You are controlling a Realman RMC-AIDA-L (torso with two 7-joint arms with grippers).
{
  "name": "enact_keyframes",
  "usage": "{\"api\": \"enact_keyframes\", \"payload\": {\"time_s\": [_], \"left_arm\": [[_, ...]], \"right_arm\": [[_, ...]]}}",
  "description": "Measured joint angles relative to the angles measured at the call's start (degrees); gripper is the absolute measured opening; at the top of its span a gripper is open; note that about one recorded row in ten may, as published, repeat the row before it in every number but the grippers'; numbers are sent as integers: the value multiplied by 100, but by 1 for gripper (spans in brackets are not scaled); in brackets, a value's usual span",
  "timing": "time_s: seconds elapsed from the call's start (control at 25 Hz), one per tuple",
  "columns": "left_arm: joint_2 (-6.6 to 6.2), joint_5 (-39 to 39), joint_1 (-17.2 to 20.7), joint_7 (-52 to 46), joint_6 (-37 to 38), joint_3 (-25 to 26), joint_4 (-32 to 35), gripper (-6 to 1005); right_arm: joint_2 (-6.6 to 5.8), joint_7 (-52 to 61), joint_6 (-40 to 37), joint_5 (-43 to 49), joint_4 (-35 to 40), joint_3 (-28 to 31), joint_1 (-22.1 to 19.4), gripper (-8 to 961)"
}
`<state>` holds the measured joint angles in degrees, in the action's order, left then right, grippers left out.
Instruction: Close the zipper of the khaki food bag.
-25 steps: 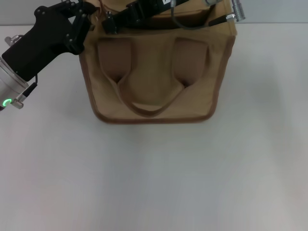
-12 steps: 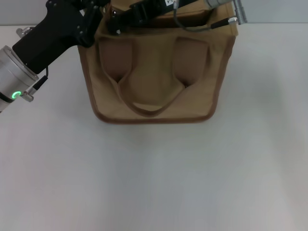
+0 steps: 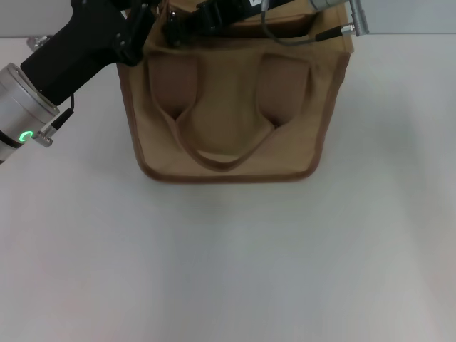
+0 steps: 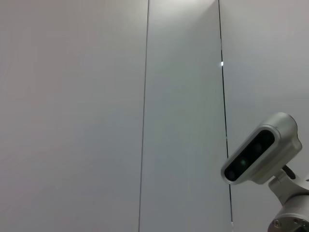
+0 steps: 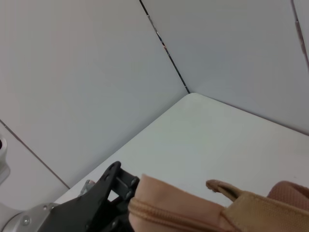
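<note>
The khaki food bag (image 3: pixel 228 107) stands at the far middle of the white table, its strap patches and looping handle (image 3: pixel 224 162) facing me. My left gripper (image 3: pixel 137 25) is up against the bag's top left corner. My right gripper (image 3: pixel 187 20) reaches across the bag's top from the right, close to the left one. In the right wrist view a stretch of the zipper (image 5: pixel 166 217) runs along the bag's top edge (image 5: pixel 251 208), with the black left gripper (image 5: pixel 112 188) right beside that corner. The silver pull tab is hidden.
The white table (image 3: pixel 228 263) stretches bare in front of the bag. A grey panelled wall (image 5: pixel 96 72) rises behind the table's far edge. The left wrist view holds only the wall and the right arm's wrist camera (image 4: pixel 258 154).
My left arm has moved slightly right and up, still at the bag's top left corner. The right arm shifted slightly right. The bag stayed put.
</note>
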<state>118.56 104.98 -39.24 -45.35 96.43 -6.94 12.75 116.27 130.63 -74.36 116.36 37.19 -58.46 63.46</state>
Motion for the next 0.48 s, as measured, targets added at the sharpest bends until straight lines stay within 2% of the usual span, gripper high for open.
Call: {"api": "enact_keyframes", "payload": {"time_s": [0.16,0.28,0.48], "left_arm": [[1,-2,-38,-85,-13,2,15,39],[0,-22,-58,-131,-24,43,34,38],[-5,-44,-60,-132,-28,40,23,38]], "right_arm": [[0,97,-131,8,149,-16,-42,229],[-12,234,-293,6,575,16,-264,227],[-6,339,-323,-1,840,-10,-403,223]]}}
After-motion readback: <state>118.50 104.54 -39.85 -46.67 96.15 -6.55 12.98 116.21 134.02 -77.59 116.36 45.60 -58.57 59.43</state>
